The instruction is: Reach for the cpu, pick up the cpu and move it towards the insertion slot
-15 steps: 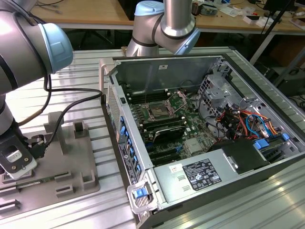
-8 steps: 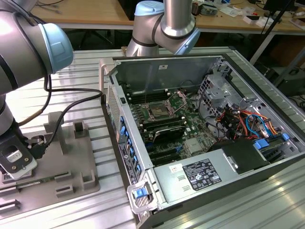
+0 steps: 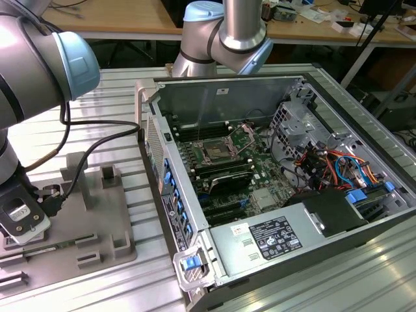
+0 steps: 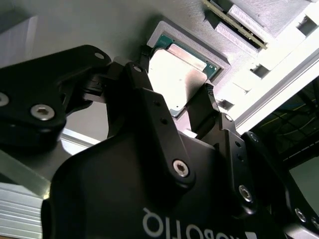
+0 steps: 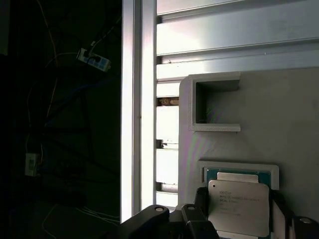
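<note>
The cpu [image 5: 239, 209], a flat square chip with a silvery top and a thin green rim, lies in a square recess of the grey fixture plate [image 3: 97, 221] at the exterior view's left. My gripper [image 3: 23, 221] is down over that recess. In both wrist views its black fingers [image 5: 201, 199] press against two opposite edges of the chip, so the gripper [image 4: 175, 72] is shut on the cpu [image 4: 172, 82]. The chip still looks level with its recess. The insertion slot [image 3: 214, 153], a silver-framed square socket, sits on the motherboard inside the open computer case [image 3: 195, 195].
A long green memory stick [image 4: 234, 22] lies in a groove of the fixture close to the chip. Raised grey blocks [image 5: 214, 107] stand on the plate. Black cables [image 3: 97, 140] run from the arm across the ribbed metal table [image 3: 117, 104]. Case walls surround the motherboard.
</note>
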You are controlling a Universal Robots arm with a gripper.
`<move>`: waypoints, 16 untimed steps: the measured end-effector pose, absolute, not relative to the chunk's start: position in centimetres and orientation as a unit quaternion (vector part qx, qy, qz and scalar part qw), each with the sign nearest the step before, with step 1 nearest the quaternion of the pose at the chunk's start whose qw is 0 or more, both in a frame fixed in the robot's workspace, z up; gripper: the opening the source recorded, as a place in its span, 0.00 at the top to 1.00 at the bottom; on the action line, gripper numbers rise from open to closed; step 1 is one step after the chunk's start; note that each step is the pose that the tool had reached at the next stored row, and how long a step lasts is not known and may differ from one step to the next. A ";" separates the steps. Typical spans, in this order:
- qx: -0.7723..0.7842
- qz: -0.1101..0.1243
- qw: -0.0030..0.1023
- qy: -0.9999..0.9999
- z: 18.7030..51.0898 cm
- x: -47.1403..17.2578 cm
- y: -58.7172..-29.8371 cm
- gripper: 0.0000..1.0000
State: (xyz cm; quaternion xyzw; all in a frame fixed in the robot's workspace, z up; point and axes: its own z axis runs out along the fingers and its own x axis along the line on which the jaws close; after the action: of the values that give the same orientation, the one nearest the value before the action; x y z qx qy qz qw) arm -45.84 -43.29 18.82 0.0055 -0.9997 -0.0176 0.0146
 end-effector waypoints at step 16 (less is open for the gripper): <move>0.005 -0.017 0.015 -1.000 20.1 -45.9 -43.3 0.45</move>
State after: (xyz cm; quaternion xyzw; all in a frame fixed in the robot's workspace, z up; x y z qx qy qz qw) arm -45.86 -43.29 20.09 0.0054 -0.9997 -0.0174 0.0149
